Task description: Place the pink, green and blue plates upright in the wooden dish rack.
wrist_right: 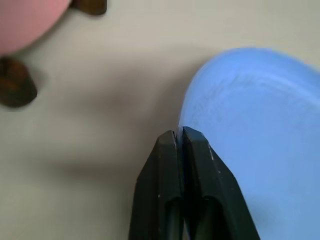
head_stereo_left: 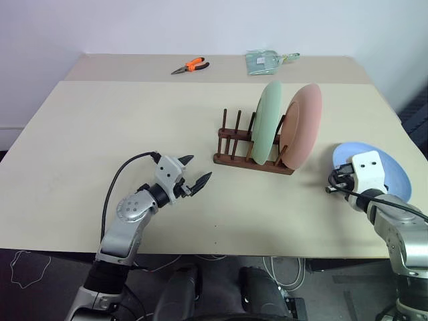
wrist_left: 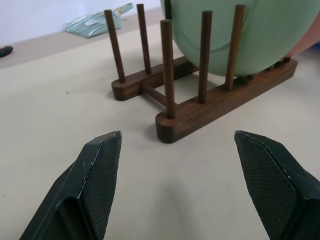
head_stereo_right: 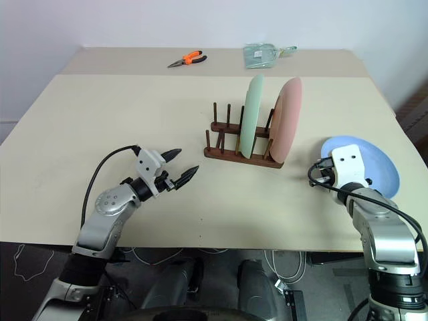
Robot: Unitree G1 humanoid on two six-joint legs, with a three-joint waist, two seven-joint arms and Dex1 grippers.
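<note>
Green plate (head_stereo_left: 269,122) and pink plate (head_stereo_left: 302,124) standing in rack (head_stereo_left: 234,158); blue plate (head_stereo_left: 384,170) lying on desk (head_stereo_left: 100,134). Right gripper (wrist_right: 181,133) fingers clenching at its rim, grasp unclear; left gripper (head_stereo_left: 198,175) fingers released, idling.

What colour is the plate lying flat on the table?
Light blue. The blue plate shows best in the right eye view, by the right hand.

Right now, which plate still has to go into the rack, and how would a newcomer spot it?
Start at the wooden dish rack in the middle of the beige table, where the green plate and the pink plate stand upright. To its right, near the table's right edge, lies the blue plate. It is the only one lying flat.
</note>
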